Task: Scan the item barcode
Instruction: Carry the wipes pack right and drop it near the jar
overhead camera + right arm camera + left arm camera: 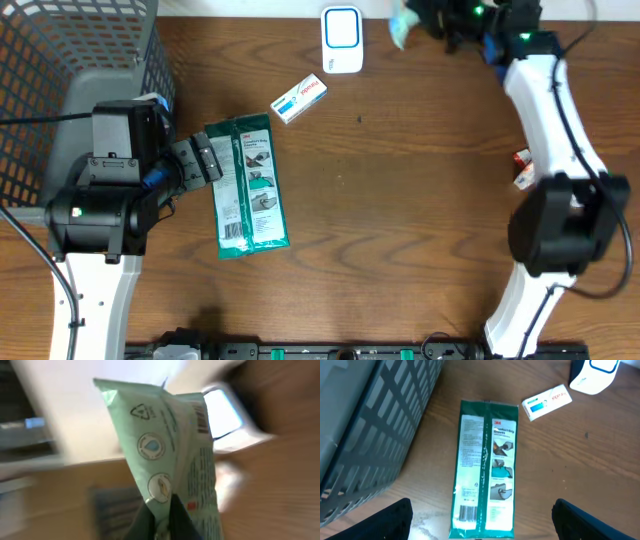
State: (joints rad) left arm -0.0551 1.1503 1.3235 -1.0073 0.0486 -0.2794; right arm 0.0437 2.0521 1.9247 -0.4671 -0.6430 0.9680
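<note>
1. The grey mesh basket (60, 60) stands at the far left corner of the wooden surface (400, 220), beside the left arm. From the overhead view only its grey walls and floor and a bit of something white and blue by its right wall can be made out, and I cannot tell what lies in it. The left wrist view shows only its outer wall (370, 425).
2. The left tool (208, 160) has its jaws spread wide and grips nothing. It sits at the left edge of the green glove pack (248, 185), which lies flat on the surface just outside the basket with its printed face up (487, 467).
3. A small white and blue box (299, 99) lies flat beyond the pack, apart from it, between the pack and the scanner (342, 38).
4. The scanner stands at the far edge of the surface, white with a blue-rimmed window.
5. The right tool (165, 520) is clamped on the lower edge of the pale green pouch (170, 445), holding it upright in the air.
6. In the overhead view the pouch (402, 30) hangs just to the right of the scanner. They do not touch.
7. A barcode (200, 417) shows near the pouch's upper right edge. The right wrist view is blurred.
</note>
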